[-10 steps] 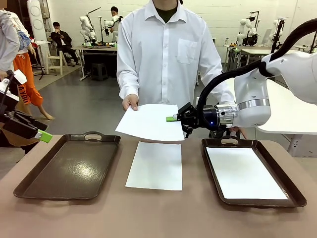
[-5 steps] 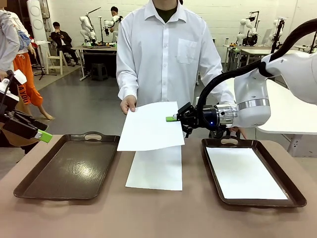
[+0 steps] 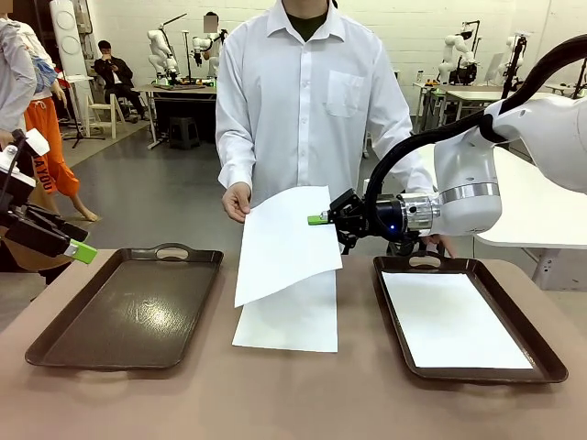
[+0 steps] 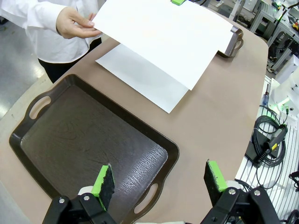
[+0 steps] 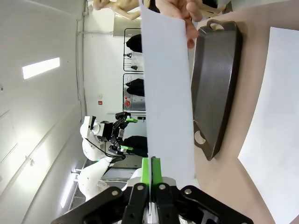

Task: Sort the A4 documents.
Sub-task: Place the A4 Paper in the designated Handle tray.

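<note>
One A4 document [image 3: 286,240] hangs tilted in the air over the table's middle. My right gripper [image 3: 318,219] is shut on its right edge, and a person's hand [image 3: 237,200] holds its upper left corner. In the right wrist view the green pads [image 5: 151,170] pinch that sheet [image 5: 166,93] edge-on. A second document [image 3: 289,319] lies flat on the table under it. A third [image 3: 449,316] lies in the right tray [image 3: 548,365]. My left gripper [image 3: 78,247] hovers open at the far left, its fingers [image 4: 103,179] spread above the empty left tray [image 4: 93,140].
Two dark brown handled trays flank the middle; the left tray [image 3: 128,307] holds nothing. The person stands close at the far edge. The right arm's white body [image 3: 477,183] reaches over the right tray's far end. Cables [image 4: 268,140] lie on a slatted metal platform beside the table.
The held sheet has swung from nearly level to steeply tilted, its lower left corner dropping toward the table sheet. The person's hand dropped a little. My right gripper stayed put and shut.
</note>
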Action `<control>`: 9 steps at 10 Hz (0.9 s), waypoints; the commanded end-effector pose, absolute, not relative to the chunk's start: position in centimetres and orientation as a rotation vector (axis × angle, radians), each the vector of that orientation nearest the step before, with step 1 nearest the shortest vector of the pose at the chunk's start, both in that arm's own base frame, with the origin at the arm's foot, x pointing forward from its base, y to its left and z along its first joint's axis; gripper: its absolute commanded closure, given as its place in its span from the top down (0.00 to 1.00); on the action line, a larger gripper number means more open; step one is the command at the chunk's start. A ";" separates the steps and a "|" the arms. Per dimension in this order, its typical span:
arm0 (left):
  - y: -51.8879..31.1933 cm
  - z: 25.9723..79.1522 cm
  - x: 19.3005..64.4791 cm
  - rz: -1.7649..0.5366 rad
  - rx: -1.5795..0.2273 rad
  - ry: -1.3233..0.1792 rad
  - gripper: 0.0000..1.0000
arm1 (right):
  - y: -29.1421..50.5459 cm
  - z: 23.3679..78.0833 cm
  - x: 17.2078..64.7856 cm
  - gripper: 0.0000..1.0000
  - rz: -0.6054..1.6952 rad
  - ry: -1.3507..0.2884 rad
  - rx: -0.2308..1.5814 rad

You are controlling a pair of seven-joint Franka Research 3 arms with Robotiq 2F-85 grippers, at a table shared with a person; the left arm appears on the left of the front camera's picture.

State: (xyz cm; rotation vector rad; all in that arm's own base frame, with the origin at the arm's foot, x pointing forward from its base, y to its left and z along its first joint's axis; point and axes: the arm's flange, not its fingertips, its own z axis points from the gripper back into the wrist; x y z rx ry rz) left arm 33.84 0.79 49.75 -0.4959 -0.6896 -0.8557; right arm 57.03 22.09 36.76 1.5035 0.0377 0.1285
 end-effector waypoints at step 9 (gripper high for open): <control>1.0 49.6 34.0 -0.867 -0.508 -0.707 1.00 | 15.8 42.2 51.2 0.01 0.297 0.066 1.515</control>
